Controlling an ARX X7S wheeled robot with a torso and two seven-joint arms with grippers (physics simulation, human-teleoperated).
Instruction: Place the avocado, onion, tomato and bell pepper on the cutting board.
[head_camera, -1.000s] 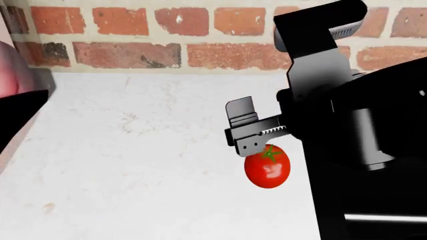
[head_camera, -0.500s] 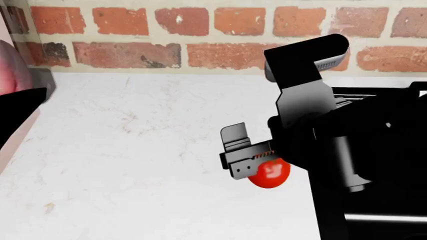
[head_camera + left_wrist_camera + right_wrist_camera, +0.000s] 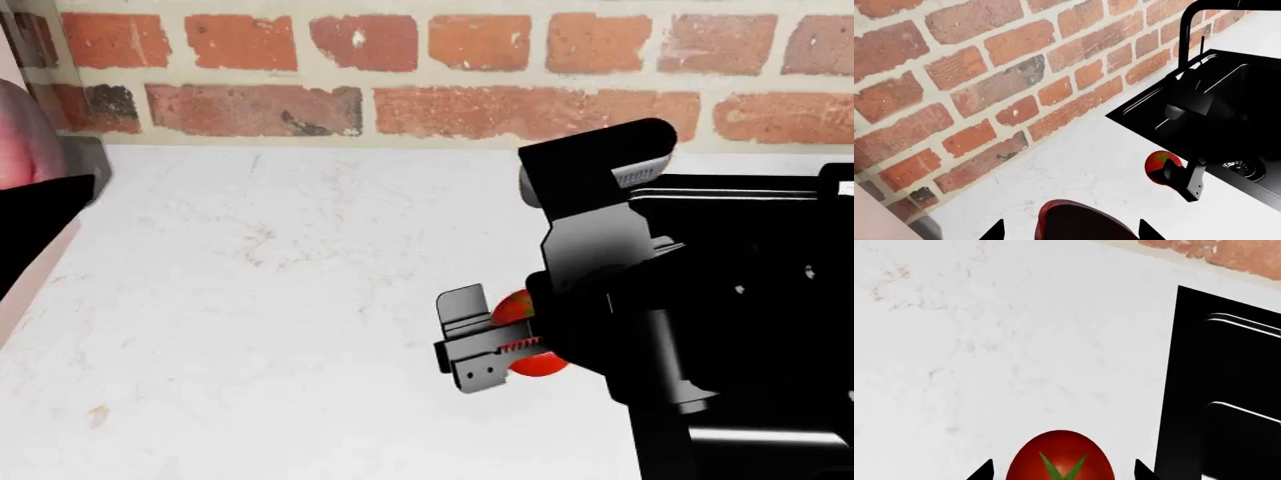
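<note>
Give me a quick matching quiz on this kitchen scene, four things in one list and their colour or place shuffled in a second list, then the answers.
Things:
1. tomato
2. sink
3. wall
4. bell pepper

Descriptions:
A. black basin set in the counter
B. red brick, behind the counter
C. between the right gripper's fingers
D. dull reddish-brown, at the left gripper

Pairs: 1-C, 2-A, 3-B, 4-D
</note>
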